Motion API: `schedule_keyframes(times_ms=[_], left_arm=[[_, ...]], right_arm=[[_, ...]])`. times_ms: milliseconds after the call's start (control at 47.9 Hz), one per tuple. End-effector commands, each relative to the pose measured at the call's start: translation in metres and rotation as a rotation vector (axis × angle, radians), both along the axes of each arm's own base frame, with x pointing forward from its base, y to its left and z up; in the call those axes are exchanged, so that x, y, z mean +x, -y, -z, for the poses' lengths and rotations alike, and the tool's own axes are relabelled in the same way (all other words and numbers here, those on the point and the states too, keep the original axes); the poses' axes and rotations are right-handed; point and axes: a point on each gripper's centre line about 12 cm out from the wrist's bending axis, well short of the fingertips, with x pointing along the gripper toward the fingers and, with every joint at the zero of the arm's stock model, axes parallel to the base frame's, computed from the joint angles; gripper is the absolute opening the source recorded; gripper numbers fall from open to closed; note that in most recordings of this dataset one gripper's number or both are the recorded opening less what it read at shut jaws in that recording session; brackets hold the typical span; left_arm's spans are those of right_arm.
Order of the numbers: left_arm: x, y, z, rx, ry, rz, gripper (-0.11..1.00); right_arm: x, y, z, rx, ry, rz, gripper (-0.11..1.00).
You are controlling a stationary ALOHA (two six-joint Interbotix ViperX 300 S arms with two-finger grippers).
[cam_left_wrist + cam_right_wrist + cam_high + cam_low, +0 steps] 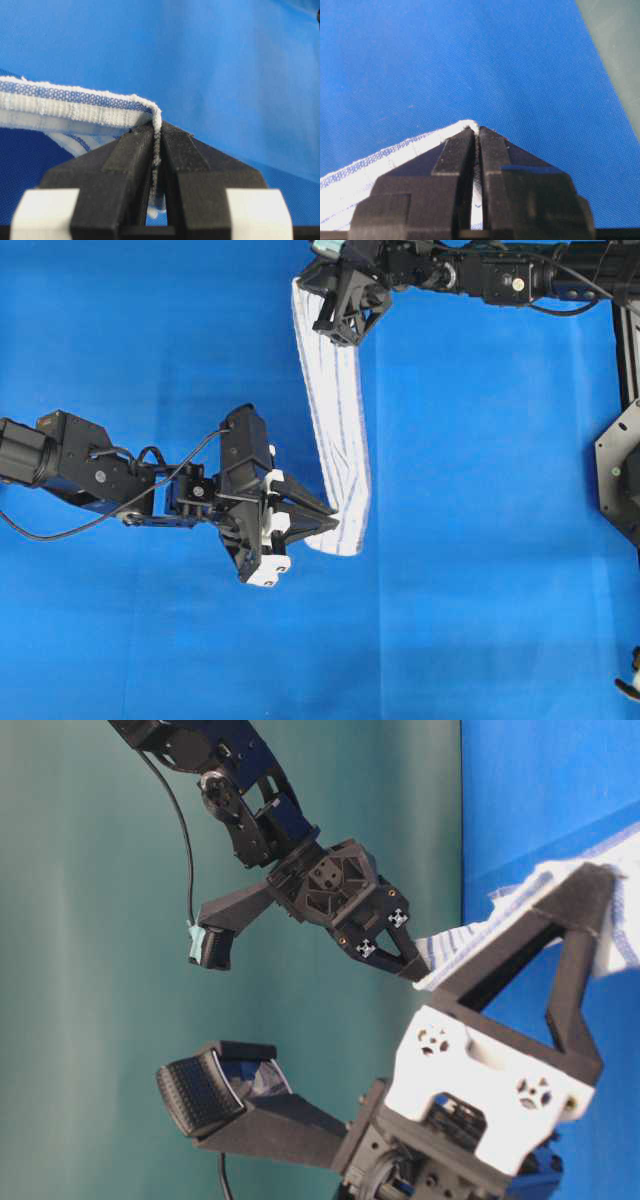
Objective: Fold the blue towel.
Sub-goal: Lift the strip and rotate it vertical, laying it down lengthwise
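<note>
The blue towel (337,430), white with thin blue stripes, hangs as a narrow band stretched between my two grippers above the blue table covering. My left gripper (335,514) is shut on its near corner; the hem (157,135) runs up between the black fingers (131,150). My right gripper (318,290) is shut on the far corner at the top of the overhead view; the white edge (468,124) peeks out at its fingertips (492,145). From table level, the towel (470,935) spans from the right gripper (418,968) to the left gripper's fingers (590,890).
The plain blue table covering (480,570) lies under everything. Black frame parts (625,450) stand at the right edge of the overhead view. A teal wall (90,970) is behind the arms at table level.
</note>
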Motion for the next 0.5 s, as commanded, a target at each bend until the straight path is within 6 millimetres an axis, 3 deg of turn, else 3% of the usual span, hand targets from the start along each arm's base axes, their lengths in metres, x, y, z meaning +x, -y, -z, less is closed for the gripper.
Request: schedule_keyframes(times_ms=[0,146,251,334,480], left_arm=[[0.0,0.002,-0.017,-0.011,0.039,0.003,0.03],[-0.005,0.002,-0.012,-0.016,0.008,-0.002,0.03],[-0.006,0.001,-0.012,-0.033,-0.002,-0.019,0.06],[-0.008,-0.001,-0.012,-0.061,-0.01,-0.049,0.23],[-0.018,0.004,-0.017,-0.083,-0.016,-0.052,0.68]], right_arm=[[0.004,0.003,-0.016,-0.021,0.039,0.003,0.03],[0.005,0.003,-0.015,-0.021,0.038,0.003,0.06],[0.007,0.004,-0.014,-0.023,0.038,0.005,0.24],[0.008,0.004,-0.015,-0.027,0.043,0.005,0.47],[0.01,0.003,-0.017,-0.052,0.05,-0.001,0.83]])
